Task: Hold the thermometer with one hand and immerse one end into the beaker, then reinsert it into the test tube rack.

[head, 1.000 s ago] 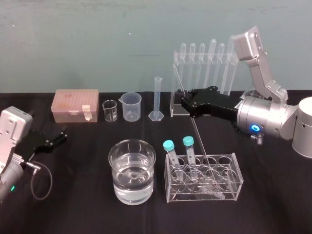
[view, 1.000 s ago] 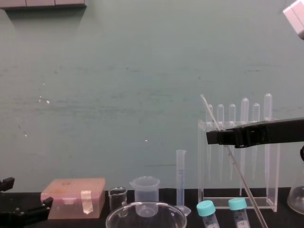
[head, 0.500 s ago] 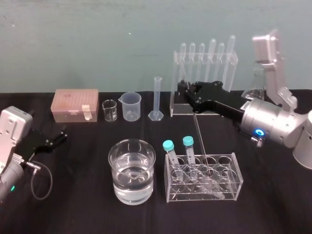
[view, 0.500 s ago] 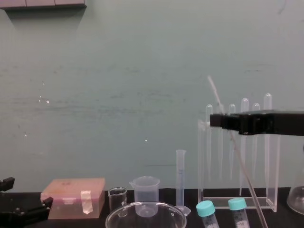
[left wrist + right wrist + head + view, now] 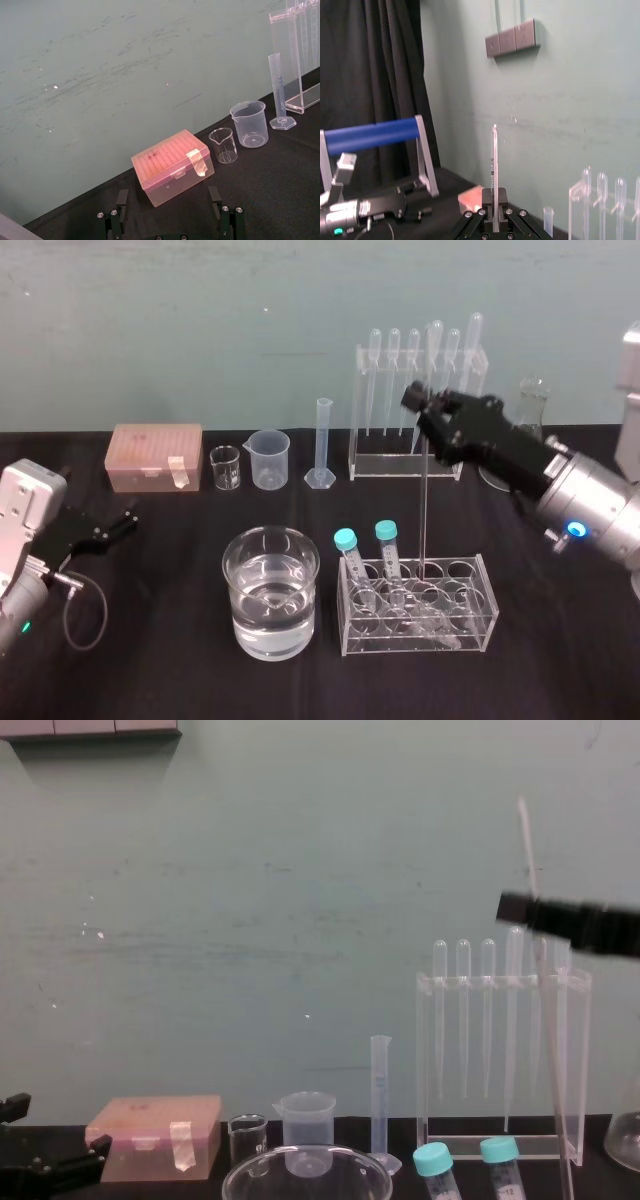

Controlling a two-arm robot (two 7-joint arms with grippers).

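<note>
Head view: my right gripper [image 5: 420,400] has its fingers clamped high on the thermometer [image 5: 423,500], well to the right of the beaker [image 5: 270,458]. The rod stands almost upright. Its lower end is at the top of the test tube rack [image 5: 470,625], right of the beaker and about as far from me, and I cannot tell whether it is clear of the hole. My left gripper [image 5: 108,527] is parked on the desk [image 5: 560,660], left of the beaker.

Left wrist view: its fingers [image 5: 115,220] are spread, with nothing between them.

Right wrist view: the rod is pinched crosswise between the fingers.

Chest view: the rod's top leans slightly toward the beaker. I judge the next move to be a straight lift, then a carry leftward, keeping that axis upright for the dip.
</note>
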